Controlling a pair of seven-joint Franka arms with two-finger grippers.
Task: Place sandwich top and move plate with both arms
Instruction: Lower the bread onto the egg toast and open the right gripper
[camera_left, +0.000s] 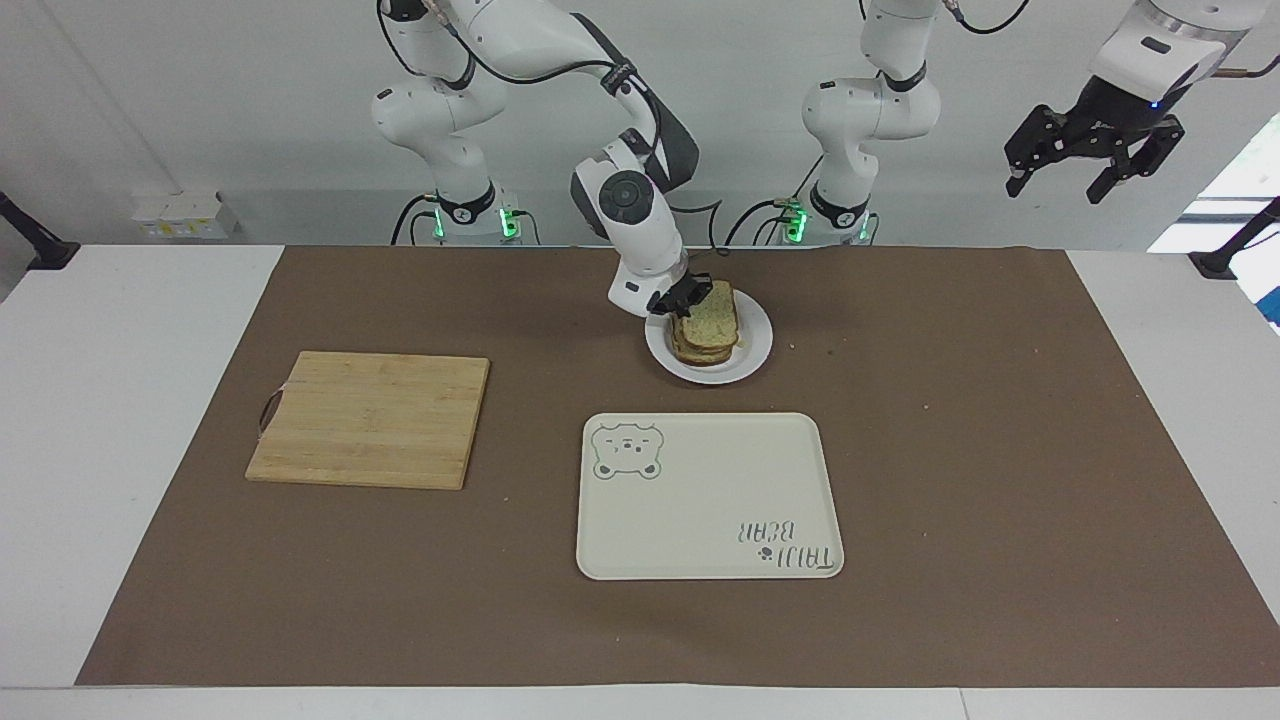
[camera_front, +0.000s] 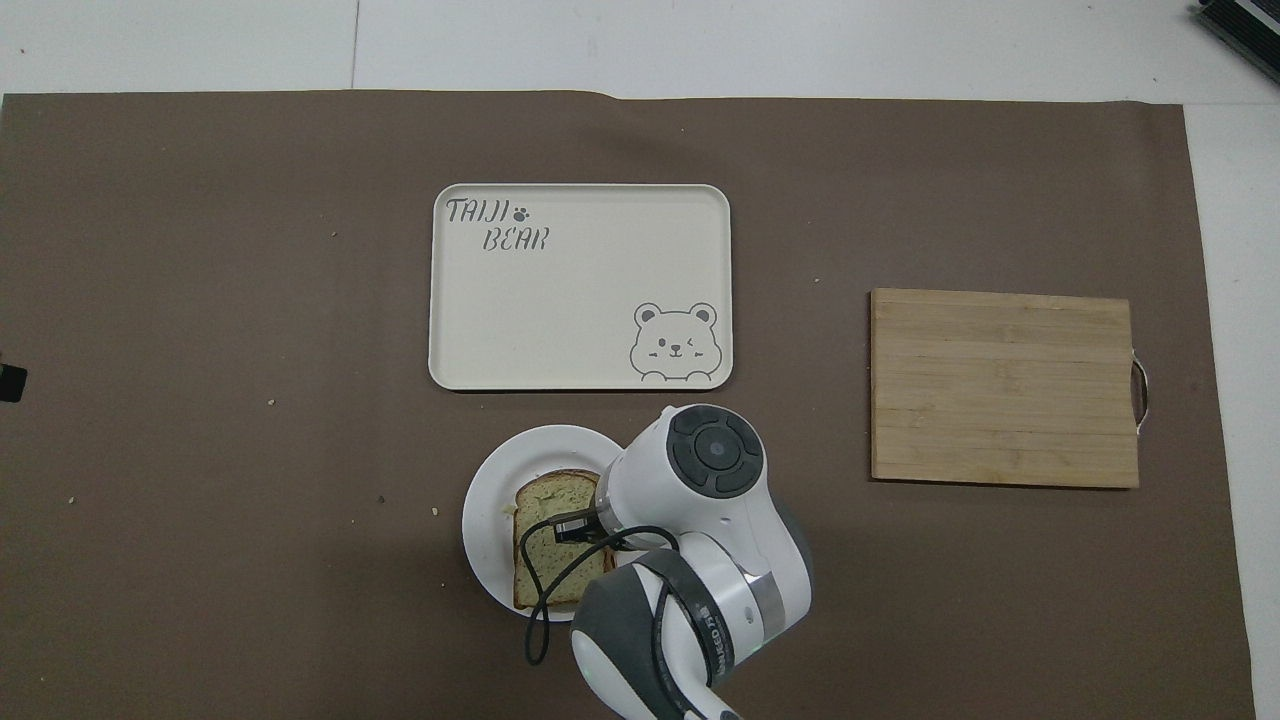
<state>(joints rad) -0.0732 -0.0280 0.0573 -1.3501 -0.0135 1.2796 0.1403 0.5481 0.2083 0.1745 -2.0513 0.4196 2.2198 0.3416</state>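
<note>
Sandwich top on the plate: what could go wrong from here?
1. The right end effector is shut on the sandwich top, which sits tilted on the stack; on release it may slide off.
2. The plate lies beside the tray; a skewed two-arm lift could topple the stack.
3. The left end effector hangs open, away from the plate.

"TAIJI BEAR" with paw print, on cream tray (camera_front: 580, 290)

One camera sits high up across the table and looks back at the robots. The other looks steeply down from above the robots' end. Both show the big brown paper mat (camera_left: 980, 450) (camera_front: 200, 300)
</note>
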